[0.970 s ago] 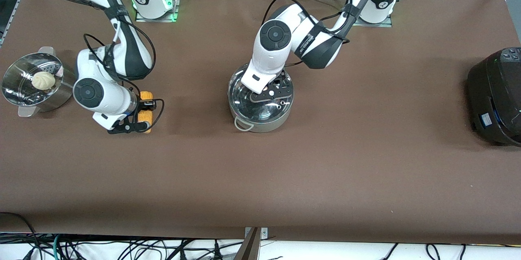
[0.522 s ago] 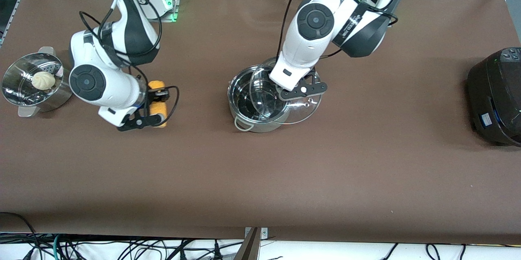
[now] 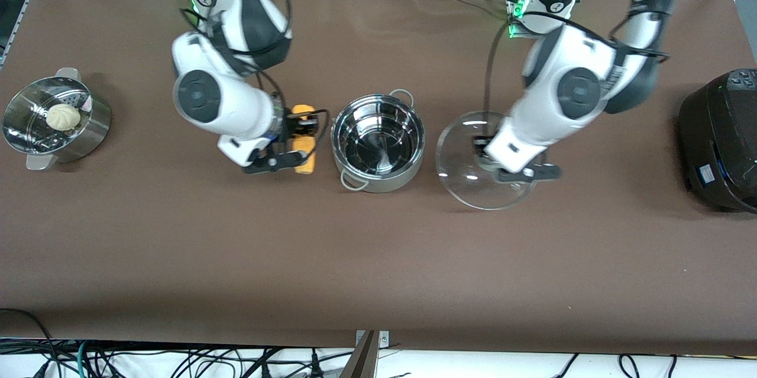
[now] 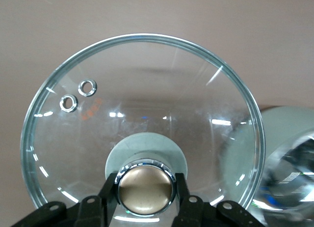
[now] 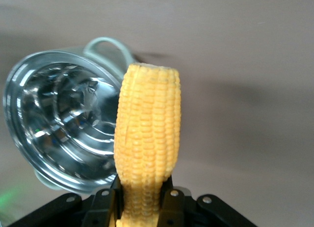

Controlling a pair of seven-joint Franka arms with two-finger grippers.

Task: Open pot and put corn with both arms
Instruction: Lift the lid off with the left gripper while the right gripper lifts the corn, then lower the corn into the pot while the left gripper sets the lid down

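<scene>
- The pot [image 3: 377, 142] stands open mid-table, bare inside, one loop handle turned to the front camera and the other away from it; the right wrist view shows its ringed, shiny floor [image 5: 64, 133].
- The lid [image 3: 482, 160] is off the pot — it hangs level over the table beside the pot, toward the left arm's end, and its rim does not touch the pot. Two small steam holes sit near the rim; there is a faint reddish mark beside them, too blurred to read.
- The left arm reaches from its base down over the lid, forearm slanting toward the front camera. The left gripper [image 4: 145, 187] pinches the lid's knob [image 4: 145, 188], one finger on each side.
- The corn [image 3: 303, 139] is held in the air just beside the pot, toward the right arm's end, lengthwise toward the front camera. In the right wrist view its cut tip [image 5: 149, 128] points past the pot's rim.
- The right arm bends down from its base, elbow high, wrist beside the pot. The right gripper [image 5: 143, 197] clamps the cob's middle between its fingers.
- The steamer [image 3: 54, 122] with a bun [image 3: 62, 116] in it sits at the right arm's end of the table.
- The cooker [image 3: 720, 139] — black — stands at the left arm's end.
- Writing on the arms' sleeves is too small to read.
</scene>
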